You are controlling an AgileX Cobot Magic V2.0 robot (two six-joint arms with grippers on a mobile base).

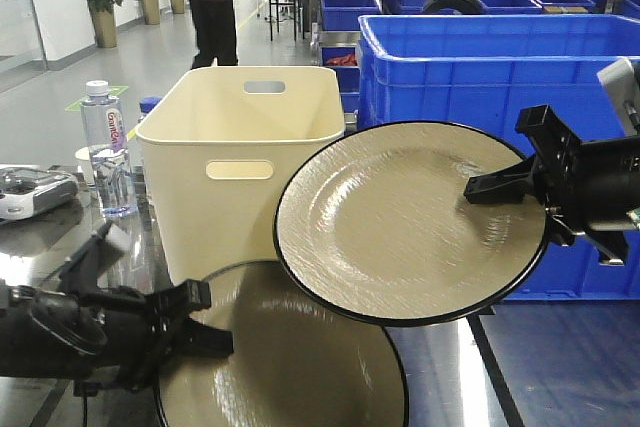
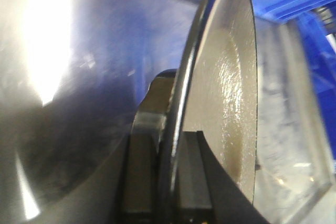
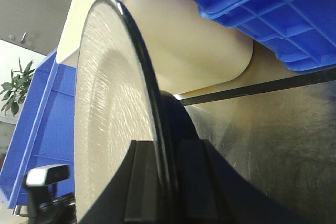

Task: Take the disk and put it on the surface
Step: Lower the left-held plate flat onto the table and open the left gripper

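At the far left of the front view a grey handheld controller [image 1: 30, 192] lay on the dark, glossy desk [image 1: 570, 367]. A clear water bottle [image 1: 105, 147] stood just to the right of it.

Below them the left end effector [image 1: 205, 325] extended from the left edge, its black fingers clamped on the left rim of the lower disk [image 1: 290, 362]. This was a beige plate with a black rim, held up over the desk at the bottom of the view. The left wrist view showed that rim edge-on, with one of the fingers [image 2: 142, 129] behind the plate and the other against its beige face.

Behind the lower disk stood a cream bin [image 1: 245, 147] with a handle slot in its front wall. To the right of the bin were large blue crates [image 1: 480, 57].

In front of both, the upper disk [image 1: 400, 227], a plate of the same kind, hung in the air and was tilted so that its face turned toward the camera. Its lower edge overlapped the lower disk in the picture. The right end effector [image 1: 495, 187] gripped it at the right rim, and the right wrist view showed the fingers [image 3: 139, 182] pressed on either side of that rim. A thin black tape line [image 1: 500, 377] ran across the desk beneath the right arm.
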